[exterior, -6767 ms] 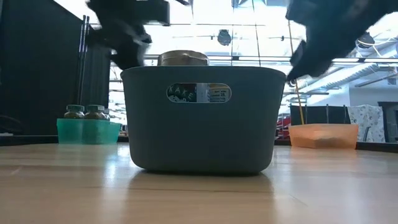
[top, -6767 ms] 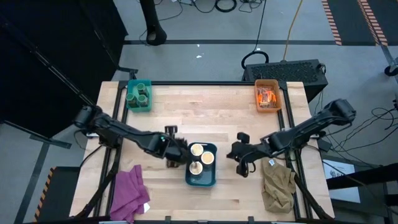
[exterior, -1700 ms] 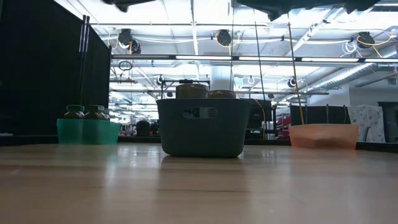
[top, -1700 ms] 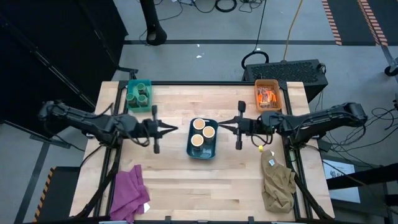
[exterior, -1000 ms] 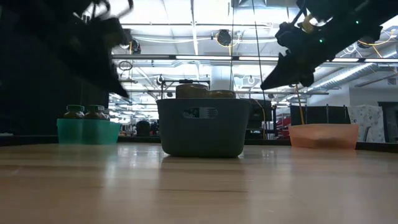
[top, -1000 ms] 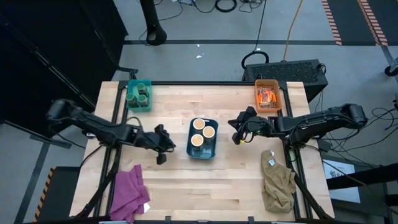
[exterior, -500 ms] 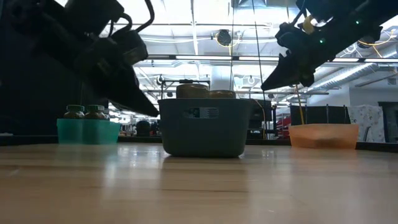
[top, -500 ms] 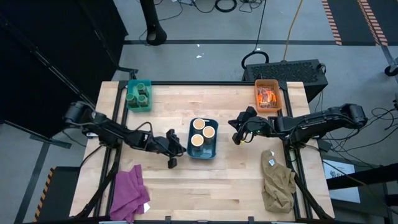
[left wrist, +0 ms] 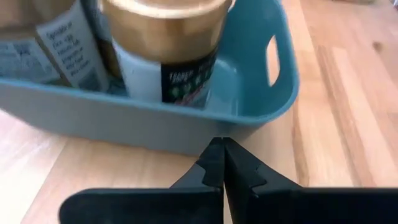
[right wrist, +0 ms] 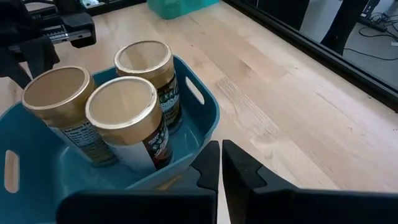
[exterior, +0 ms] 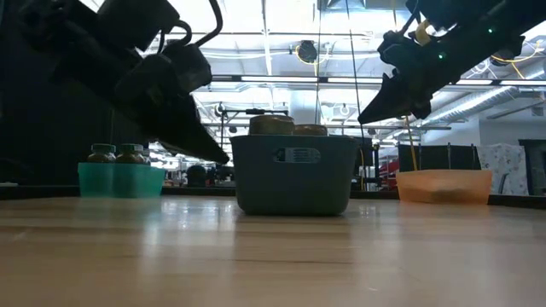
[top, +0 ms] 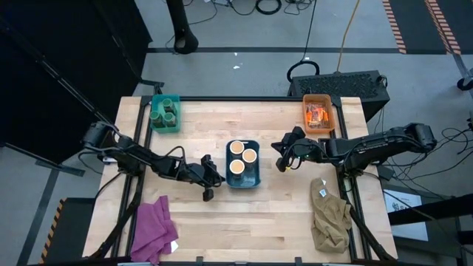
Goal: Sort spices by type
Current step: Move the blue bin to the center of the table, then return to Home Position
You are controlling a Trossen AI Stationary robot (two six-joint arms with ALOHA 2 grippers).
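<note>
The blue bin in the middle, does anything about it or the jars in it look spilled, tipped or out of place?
Nothing stands out. The blue bin sits flat on the table, and its three cream-topped jars stand upright inside. The left gripper, jaws shut, is at the bin's side; the right gripper, also shut, is clear of it.

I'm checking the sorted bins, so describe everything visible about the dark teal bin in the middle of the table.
The dark teal bin is a small rounded-corner tub, plastic by its look, with a slot handle cut into each end wall. It sits upright on the wooden table, near its middle. Three round jars with cream-yellow tops stand upright inside, packed close together. The left gripper, shut, is right against its left wall; the right gripper is shut, apart on the other side.
</note>
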